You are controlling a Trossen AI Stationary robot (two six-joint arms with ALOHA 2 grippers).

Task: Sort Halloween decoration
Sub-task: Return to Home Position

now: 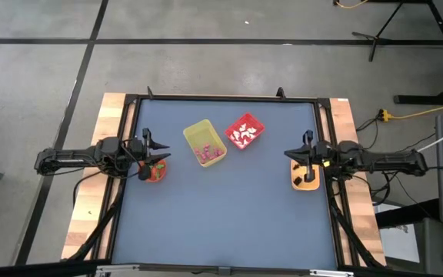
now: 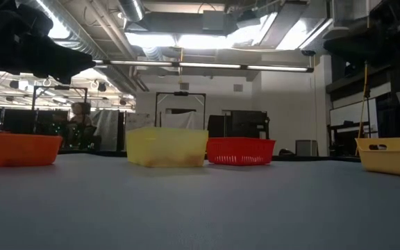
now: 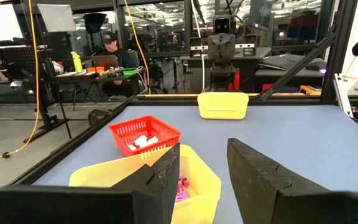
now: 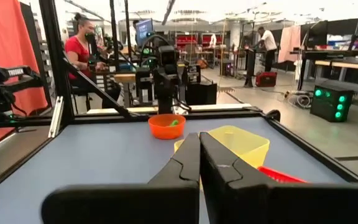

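- Halloween decoration (image 1: 210, 152) — pink pieces lie inside the yellow bin (image 1: 198, 132), and white ones fill the red bin (image 1: 256, 121) just beside it.
- The left gripper (image 3: 202, 148), spread and empty, hangs left of the yellow bin, by the orange bowl (image 1: 156, 175).
- The right gripper (image 4: 199, 135), pressed together, sits well right of the yellow bin.
- Risk — if the left arm draws back low, it could clip the bowl and spill it.

From table centre seen from above, yellow bin (image 1: 204, 142) at 11 and red bin (image 1: 244, 131) at 1 block me just beside each other, orange bowl (image 1: 154, 171) at 9 by my L gripper (image 3: 202, 155), tray (image 1: 306, 177) at 3 by my R gripper (image 4: 199, 140), w/ bare mat (image 1: 229, 219) from 4 thru 8 giving wide passage.
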